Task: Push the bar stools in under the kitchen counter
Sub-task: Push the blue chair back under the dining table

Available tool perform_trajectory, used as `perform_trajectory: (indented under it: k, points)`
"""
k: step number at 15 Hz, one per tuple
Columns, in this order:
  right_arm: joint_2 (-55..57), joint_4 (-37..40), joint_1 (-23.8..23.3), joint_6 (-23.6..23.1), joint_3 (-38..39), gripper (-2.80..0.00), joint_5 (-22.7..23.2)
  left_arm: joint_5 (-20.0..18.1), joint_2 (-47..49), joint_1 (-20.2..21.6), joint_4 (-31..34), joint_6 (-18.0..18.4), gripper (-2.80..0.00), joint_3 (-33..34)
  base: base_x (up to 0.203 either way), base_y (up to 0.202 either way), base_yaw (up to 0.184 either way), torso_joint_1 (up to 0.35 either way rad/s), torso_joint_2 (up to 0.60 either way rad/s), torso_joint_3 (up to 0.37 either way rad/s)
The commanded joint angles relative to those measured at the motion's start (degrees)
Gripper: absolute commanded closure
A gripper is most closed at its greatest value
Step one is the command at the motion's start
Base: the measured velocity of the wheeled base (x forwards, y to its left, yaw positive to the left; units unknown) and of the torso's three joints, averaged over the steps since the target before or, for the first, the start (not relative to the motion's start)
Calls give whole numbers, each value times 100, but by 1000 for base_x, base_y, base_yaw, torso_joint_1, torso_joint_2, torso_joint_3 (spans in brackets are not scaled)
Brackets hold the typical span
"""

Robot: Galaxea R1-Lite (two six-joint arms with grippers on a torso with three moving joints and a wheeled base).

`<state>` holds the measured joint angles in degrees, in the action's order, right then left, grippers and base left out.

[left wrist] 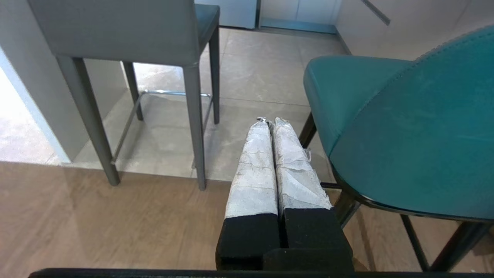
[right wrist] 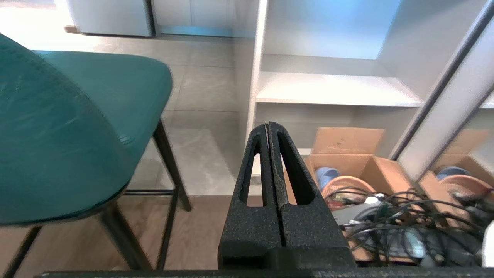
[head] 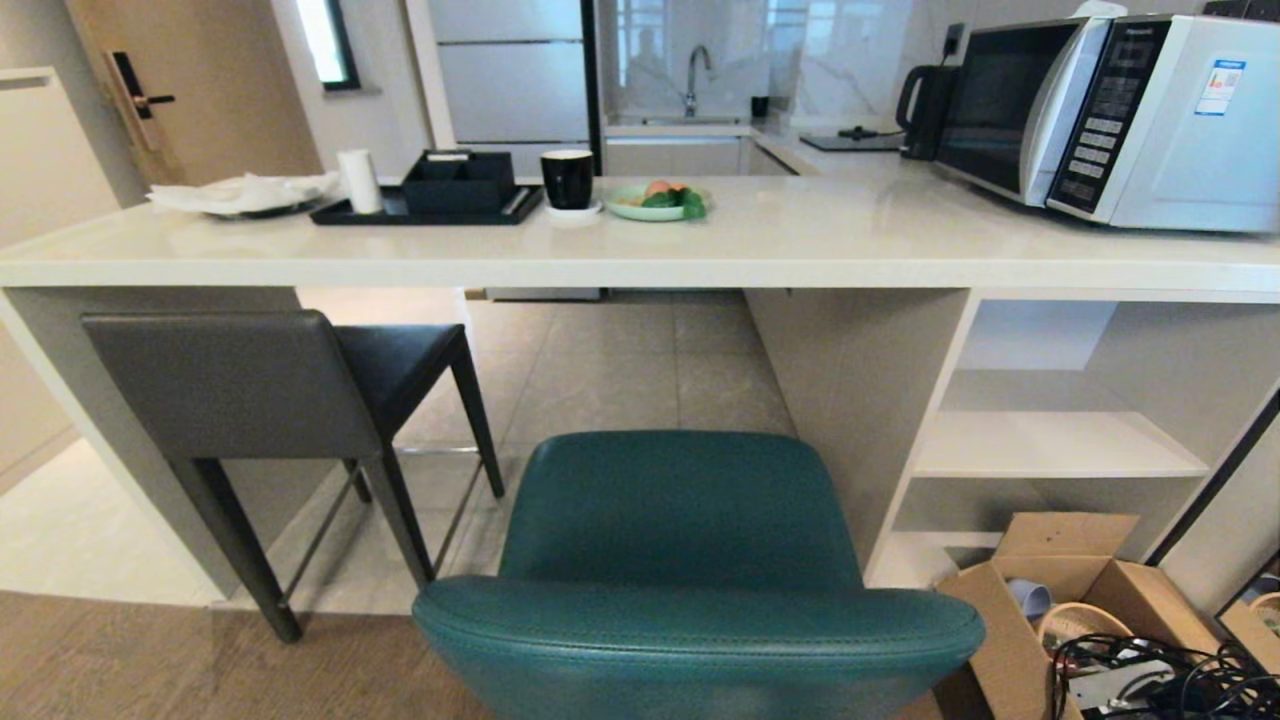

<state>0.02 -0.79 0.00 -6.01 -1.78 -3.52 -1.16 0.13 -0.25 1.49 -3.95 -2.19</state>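
1. Long white stone-look kitchen counter (head: 760,250): you face its open underside, knee space at centre and left, white open shelves (head: 1050,440) at the right end. The far run behind it has a sink and tap.

2. Teal leather bar stool with curved back (head: 690,590): directly in front of you, back toward you, seat pointing at the knee space but standing outside the slab edge, so it likely needs the main push. Its thin black legs are hidden from the head view and only partly visible at the wrists.

3. Boxy dark-grey leather bar stool with low square back (head: 270,390): to your left, seat partly under the slab, back and rear legs outside it. How far in it sits you cannot tell exactly.

4. Open cardboard box of cables (head: 1080,620): on the floor at right, cut off by the frame.

5. Left gripper (left wrist: 270,121): taped fingers pressed together, empty, just left of the teal stool.

6. Right gripper (right wrist: 269,125): black fingers together, empty, right of that stool.
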Motion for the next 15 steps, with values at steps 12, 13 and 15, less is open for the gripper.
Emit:
perform_trajectory:
  k: [12,13,15]
  points:
    - [4582,-2166,38,755,-1315,0,-94,-354,4473,-44,-3125,104,0,-430,0,0,0,0,0,0]
    - [5206,-2760,119,759,-1316,0,-103,-350,5163,-91,-3841,134,0,-345,0,0,0,0,0,0]
    - [6241,-3873,404,768,-1242,0,-228,-308,6392,-229,-5267,227,0,-174,0,0,0,0,0,0]
